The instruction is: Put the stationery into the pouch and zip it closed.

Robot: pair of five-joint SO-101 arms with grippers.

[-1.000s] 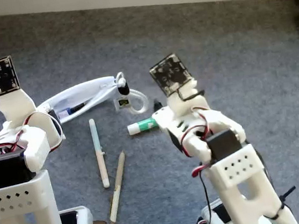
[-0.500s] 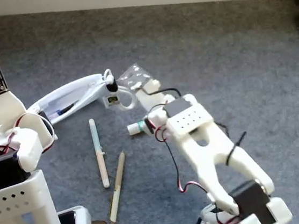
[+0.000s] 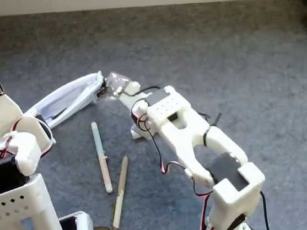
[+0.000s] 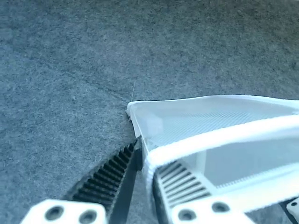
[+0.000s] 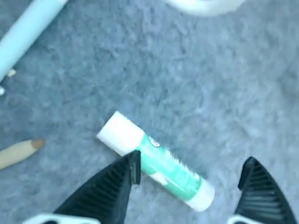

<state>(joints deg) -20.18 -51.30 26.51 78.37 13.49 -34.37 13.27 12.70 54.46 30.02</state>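
Unfolded since a second ago: right arm (image 3: 183,131), then hunched near right, now stretched far and left over mid-tabletop (image 3: 235,55), wrist close by right end of pouch (image 3: 65,97); that end drawn slightly left and far.

Right wrist view: right jaws spread wide, glue stick (image 5: 156,161) flat on the grey between them, contact unclear. High view: just its white end peeking from under the forearm.

Left wrist view: left jaws pinching pouch's left corner edge. High view: that corner tucked behind left arm (image 3: 14,158).

Near of pouch, apart from it: blue pen (image 3: 100,154) and pencil (image 3: 120,191) side by side. Wide stretch of grey tabletop far and right of right arm.
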